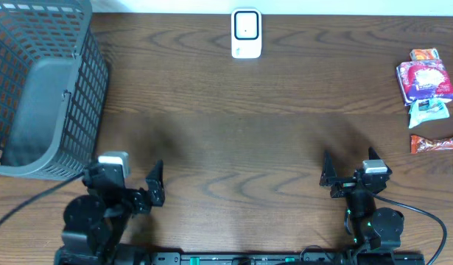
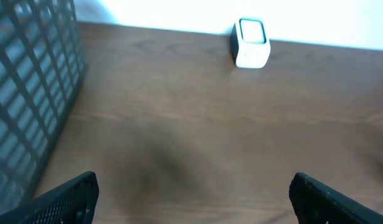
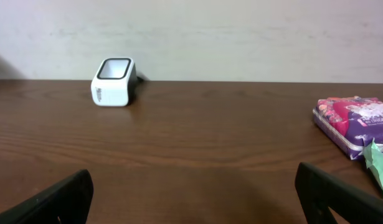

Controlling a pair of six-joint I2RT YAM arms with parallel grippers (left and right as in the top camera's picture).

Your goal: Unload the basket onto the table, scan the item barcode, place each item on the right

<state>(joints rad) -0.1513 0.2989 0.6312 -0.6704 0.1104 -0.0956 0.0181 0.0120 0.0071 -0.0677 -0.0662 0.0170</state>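
The white barcode scanner (image 1: 246,33) stands at the far middle edge of the table, and shows too in the left wrist view (image 2: 250,43) and the right wrist view (image 3: 114,82). The items are snack packets at the far right: a purple and pink packet (image 1: 426,79) (image 3: 356,124), a green and white one (image 1: 429,110) and an orange-red bar (image 1: 436,142). My left gripper (image 1: 123,177) (image 2: 192,186) is open near the front left, holding nothing. My right gripper (image 1: 350,165) (image 3: 192,180) is open at the front right, also holding nothing, well short of the packets.
A grey mesh basket (image 1: 34,88) fills the back left corner, close beside my left arm; its wall shows in the left wrist view (image 2: 29,93). A small orange packet (image 1: 423,54) lies behind the purple one. A pale wall runs behind the table.
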